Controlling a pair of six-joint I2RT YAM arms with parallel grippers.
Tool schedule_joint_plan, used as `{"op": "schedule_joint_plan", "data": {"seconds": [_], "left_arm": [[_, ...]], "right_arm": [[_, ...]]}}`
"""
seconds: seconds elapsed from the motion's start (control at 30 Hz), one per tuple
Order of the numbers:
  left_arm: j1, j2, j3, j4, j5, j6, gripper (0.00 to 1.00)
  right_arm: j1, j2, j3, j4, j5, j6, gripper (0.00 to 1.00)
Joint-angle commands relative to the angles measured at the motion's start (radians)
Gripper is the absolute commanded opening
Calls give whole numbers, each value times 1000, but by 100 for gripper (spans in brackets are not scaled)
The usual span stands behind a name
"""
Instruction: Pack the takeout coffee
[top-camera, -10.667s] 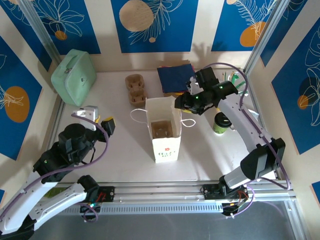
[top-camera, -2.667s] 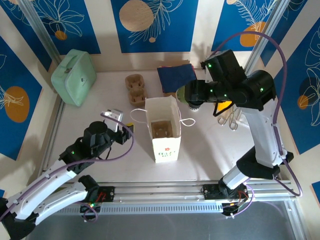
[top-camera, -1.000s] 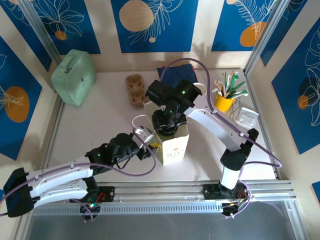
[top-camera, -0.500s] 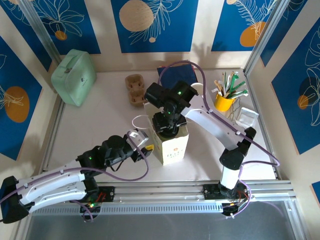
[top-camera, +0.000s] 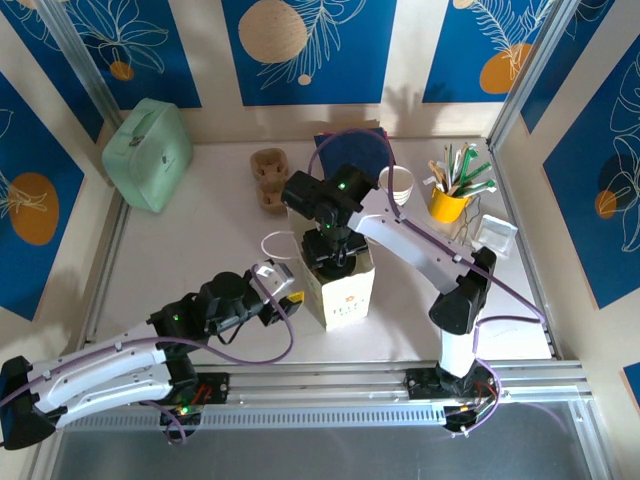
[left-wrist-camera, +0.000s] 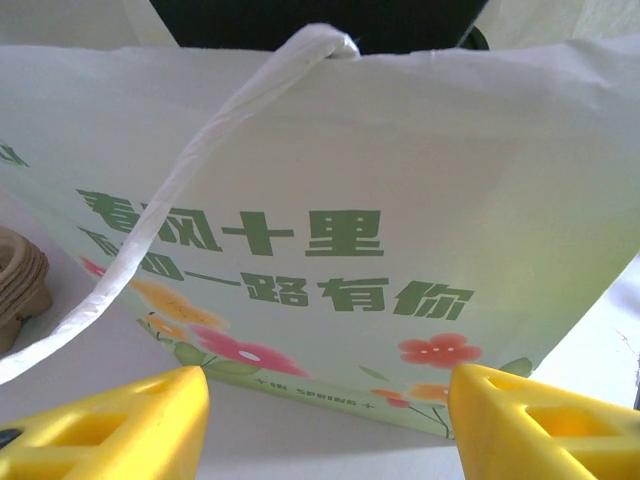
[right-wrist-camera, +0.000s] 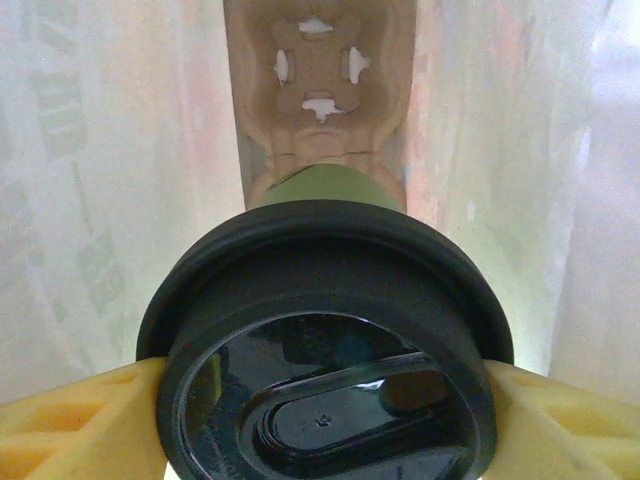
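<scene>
While your right claw (right-wrist-camera: 320, 425) clamps the glossy black-lidded takeout coffee (right-wrist-camera: 325, 300) inside the white paper bag (left-wrist-camera: 330, 180), above a moulded pulp carrier (right-wrist-camera: 318, 60), left claw (left-wrist-camera: 325, 425) gapes wide beside the bag; matte white table (top-camera: 200, 250).

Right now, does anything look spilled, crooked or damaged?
Nothing stands out. The takeout coffee, lid on, is held by the right gripper inside the upright paper bag, above the cardboard carrier; no spill shows.

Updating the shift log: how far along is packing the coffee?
Done: the lidded takeout coffee is inside the paper bag, gripped by the right tool. In hand: held over the cardboard carrier at the bottom. To do: seat it, release, withdraw. The left tool is open beside the bag.
</scene>
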Motion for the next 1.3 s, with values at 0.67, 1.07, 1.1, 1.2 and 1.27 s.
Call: {"op": "schedule_joint_plan", "data": {"seconds": [0.67,1.07,1.1,1.2,1.27], "left_arm": [[-6,-10,-12,6,-9,15,65],[-6,-1,-11,13,-23,13,65],[-7,2,-8,8,-23,13,65],[-7,2,-9,13,-19,13,65],[-7,2,-11,21,-18,13,65]], "right_arm": [[-25,-18,-148,-37,-78,-16,71],[-29,-48,-197,31,-97,-23,71],[-30,-48,-200,35,-96,-23,71],[-34,-52,-208,49,-100,-26,71],[-35,-54,-212,56,-101,-27,71]]}}
